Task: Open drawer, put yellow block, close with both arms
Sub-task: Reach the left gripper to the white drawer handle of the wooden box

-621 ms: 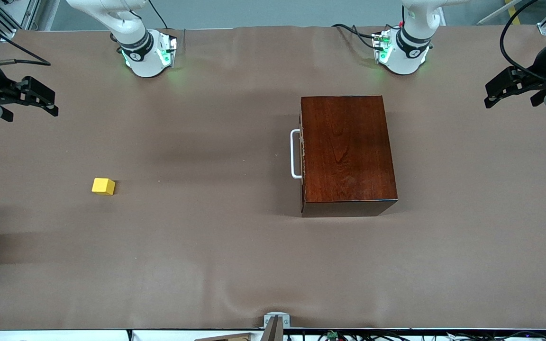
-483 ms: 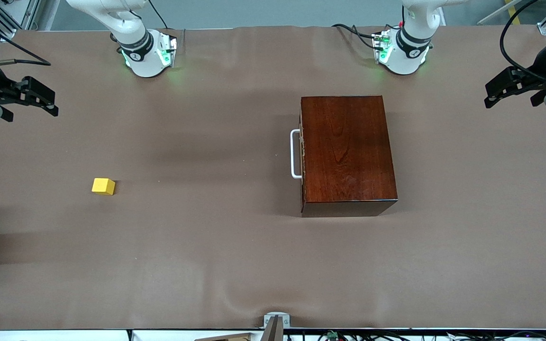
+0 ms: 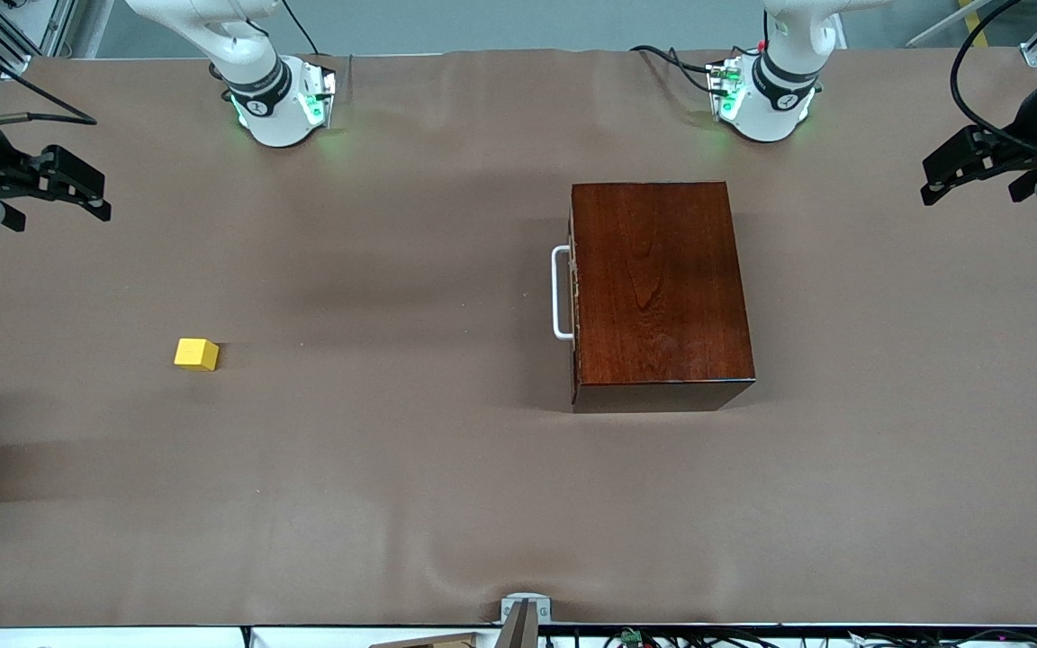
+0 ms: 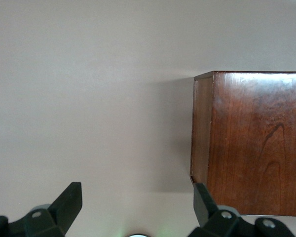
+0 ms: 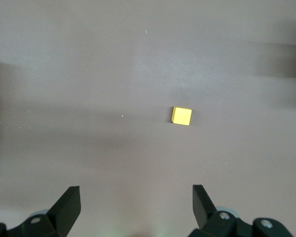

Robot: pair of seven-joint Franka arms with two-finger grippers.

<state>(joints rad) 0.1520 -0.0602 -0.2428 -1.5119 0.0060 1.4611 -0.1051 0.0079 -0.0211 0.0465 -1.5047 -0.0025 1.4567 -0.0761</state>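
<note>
The dark mahogany box (image 3: 658, 288) stands on the table toward the left arm's end. Its drawer is shut, and the white U-shaped handle (image 3: 559, 292) faces the right arm's end. The box also shows in the left wrist view (image 4: 251, 143). The yellow block (image 3: 196, 354) lies on the table toward the right arm's end and shows in the right wrist view (image 5: 181, 116). My left gripper (image 3: 943, 175) is open and empty, high at the left arm's end. My right gripper (image 3: 86, 193) is open and empty, high at the right arm's end.
A brown cloth (image 3: 392, 468) covers the whole table, with slight wrinkles near the front edge. A small metal bracket (image 3: 525, 610) sits at the middle of the front edge. The two round white bases (image 3: 280, 103) (image 3: 766, 99) stand at the back.
</note>
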